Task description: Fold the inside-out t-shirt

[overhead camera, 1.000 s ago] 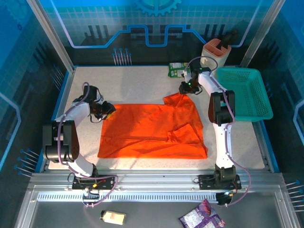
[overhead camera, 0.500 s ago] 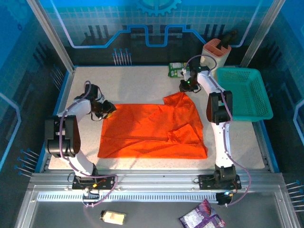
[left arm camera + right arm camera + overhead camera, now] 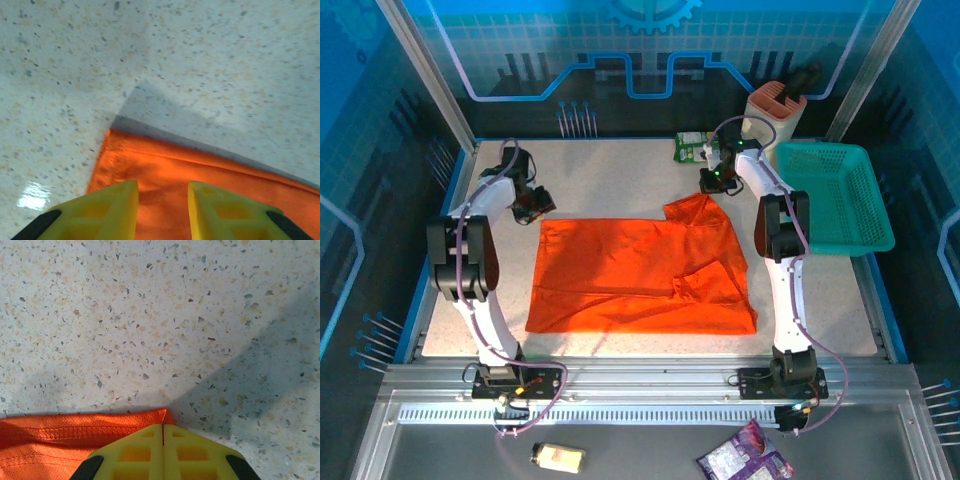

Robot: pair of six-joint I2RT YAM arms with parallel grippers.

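Speckled table bears a limp, light shirt. The right gripper pinches its hem, and the left gripper is spread over a corner. Only the right looks like a good hold.

Right tool at 6 o'clock, yellow fingers pressed flush together on the hem corner of the inside-out t-shirt. Shirt fills 7–8 o'clock. Speckled tabletop elsewhere.

The t-shirt is plain bright orange, no print. Table around the t-shirt: off-white, dark and tan speckle. Basket right of the t-shirt: teal mesh. Left gripper, right gripper: yellow.
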